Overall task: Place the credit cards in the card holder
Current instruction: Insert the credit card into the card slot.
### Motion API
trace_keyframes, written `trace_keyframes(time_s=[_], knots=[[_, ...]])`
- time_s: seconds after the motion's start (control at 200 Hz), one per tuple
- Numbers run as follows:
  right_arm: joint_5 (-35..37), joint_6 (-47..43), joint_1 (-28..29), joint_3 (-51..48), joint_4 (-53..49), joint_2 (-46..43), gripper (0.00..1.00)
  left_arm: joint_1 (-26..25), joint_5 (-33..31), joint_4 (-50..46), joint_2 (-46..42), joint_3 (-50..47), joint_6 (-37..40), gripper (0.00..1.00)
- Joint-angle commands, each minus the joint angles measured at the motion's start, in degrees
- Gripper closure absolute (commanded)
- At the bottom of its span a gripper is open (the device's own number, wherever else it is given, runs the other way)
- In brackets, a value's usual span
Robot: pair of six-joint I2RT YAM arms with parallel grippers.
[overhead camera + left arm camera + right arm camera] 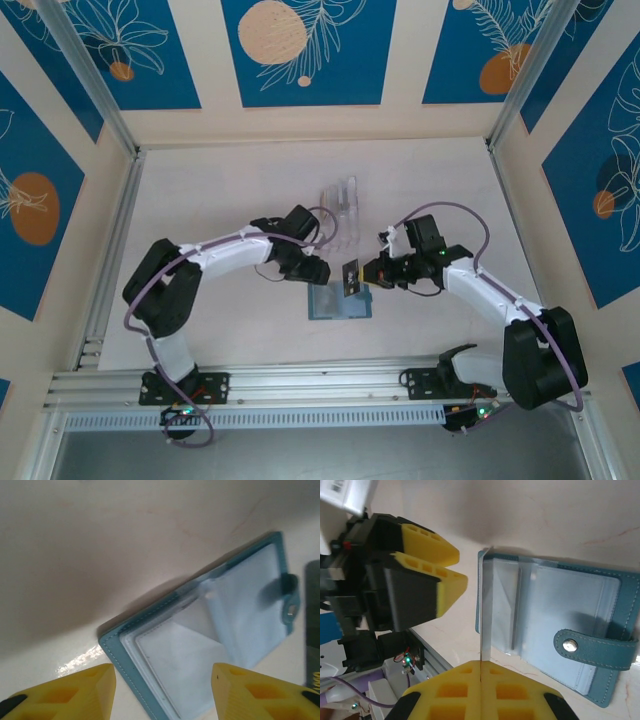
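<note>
The card holder [340, 303] lies open on the table between the two arms, a slate-teal wallet with pale see-through pockets [200, 655] and a snap strap [592, 647]. My right gripper [481, 667] is shut on one credit card [481, 615], held upright on edge above the holder's right half. From above, that card [351, 276] shows dark at the right gripper's [366, 272] tips. The same card [313, 630] appears at the right edge of the left wrist view. My left gripper [162, 695] hangs open just over the holder's corner, its yellow fingers [427, 545] apart and holding nothing.
A clear acrylic slotted rack [341, 205] stands behind the grippers toward the back of the table. An aluminium rail [300, 385] runs along the near edge, and another [110, 260] along the left side. Patterned blue walls enclose the workspace.
</note>
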Motion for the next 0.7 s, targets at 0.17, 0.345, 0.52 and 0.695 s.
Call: trace_keyframes(time_s=[0.17,0.345,0.52,0.695], knots=[[-2.5,2.8,0.5,-5.6,7.0,0.7,1.0,-1.4,-3.2,0.0,3.4,-2.8,-0.9,0.49],[-3.8,4.1,0.5,-8.0,9.9,1.2,1.0,-1.5,-4.3,0.1,4.2,-4.1,-1.3,0.54],[-6.3,5.3,0.8,-10.1,13.7,2.4,1.0,-1.4,-4.9,0.2,4.2,-5.6,-1.7,0.56],[-8.5,6.4,0.8,-11.5,17.5,4.8,1.0,-1.5,-4.5,0.9,4.3,-6.4,-2.1,0.57]])
